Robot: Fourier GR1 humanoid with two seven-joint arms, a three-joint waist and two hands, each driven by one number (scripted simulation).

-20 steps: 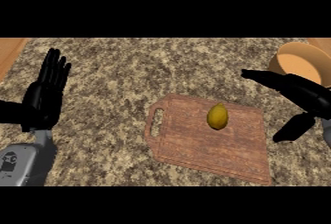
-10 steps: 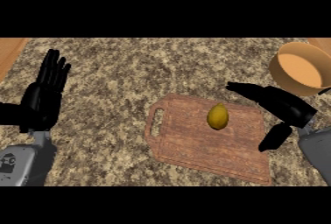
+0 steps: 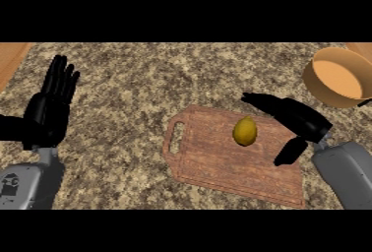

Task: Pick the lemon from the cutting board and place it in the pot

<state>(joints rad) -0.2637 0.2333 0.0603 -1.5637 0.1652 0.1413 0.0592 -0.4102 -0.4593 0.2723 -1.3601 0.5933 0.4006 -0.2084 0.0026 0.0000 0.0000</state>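
While upright lengthwise, lemon (image 3: 245, 131) untouched.

From my remote station: a lemon (image 3: 245, 131) lies on the cutting board (image 3: 218, 162), toward its far right part, on the counter (image 3: 160, 83). My right hand (image 3: 294, 118) sits just right of the lemon (apart from it, as far as I can tell). The pot (image 3: 335, 76) stands at the far right, behind the board. My left hand (image 3: 49, 106) rests open at the left edge.
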